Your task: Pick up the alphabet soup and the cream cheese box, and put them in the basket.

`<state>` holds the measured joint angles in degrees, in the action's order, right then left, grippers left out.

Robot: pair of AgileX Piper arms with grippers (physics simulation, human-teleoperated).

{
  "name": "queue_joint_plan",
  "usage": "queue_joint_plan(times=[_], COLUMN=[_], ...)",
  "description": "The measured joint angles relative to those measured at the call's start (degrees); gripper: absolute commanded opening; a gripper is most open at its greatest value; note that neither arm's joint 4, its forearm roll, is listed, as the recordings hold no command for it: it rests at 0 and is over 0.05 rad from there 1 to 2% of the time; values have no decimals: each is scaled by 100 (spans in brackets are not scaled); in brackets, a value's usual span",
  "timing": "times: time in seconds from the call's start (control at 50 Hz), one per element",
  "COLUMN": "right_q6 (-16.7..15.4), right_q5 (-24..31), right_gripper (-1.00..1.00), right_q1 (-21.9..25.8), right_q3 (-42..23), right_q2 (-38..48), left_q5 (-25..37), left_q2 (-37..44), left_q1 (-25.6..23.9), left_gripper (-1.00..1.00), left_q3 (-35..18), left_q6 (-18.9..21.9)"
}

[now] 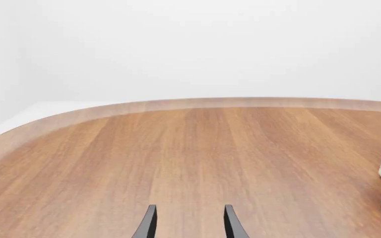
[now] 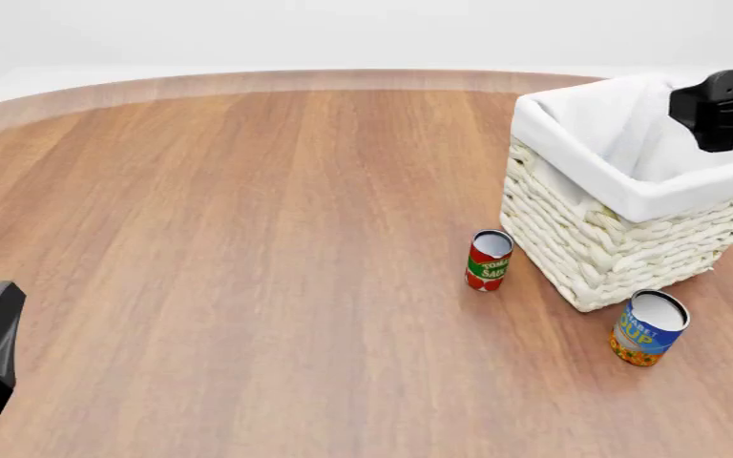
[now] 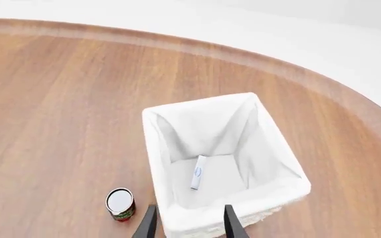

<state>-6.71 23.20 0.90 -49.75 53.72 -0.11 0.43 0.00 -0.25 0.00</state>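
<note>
Two cans stand upright on the brown wooden bench, both outside the large square cream wicker basket with a white cloth liner. In the front view, the larger alphabet soup can with a blue and yellow-orange label and silver top sits just beside the basket's near corner, at about five o'clock from the basket. The smaller red-and-green labelled can stands close to the basket's left wall, at about eight o'clock from it, and well apart from the soup can.

From the right wrist view, the small flat blue and white cream cheese box lies on the liner at the bottom of the basket, roughly central. The right gripper hangs above the basket's rim, its dark fingers spread apart with nothing between them. In the front view only a black part of that arm shows over the basket at the right edge.

The left gripper is low over bare bench, well away from the objects, fingers spread and empty; a slice of the basket and the red-and-green can appear at the edge of its view.
</note>
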Motion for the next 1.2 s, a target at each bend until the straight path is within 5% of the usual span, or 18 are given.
queue_joint_plan(times=[1.2], right_q6=[188], right_q5=[1465], right_gripper=[100], right_q1=[-38], right_q3=[913], right_q2=[-2097], left_q5=[0], left_q2=[0], left_q1=[0], left_gripper=[100], left_q3=[0], left_q6=[0])
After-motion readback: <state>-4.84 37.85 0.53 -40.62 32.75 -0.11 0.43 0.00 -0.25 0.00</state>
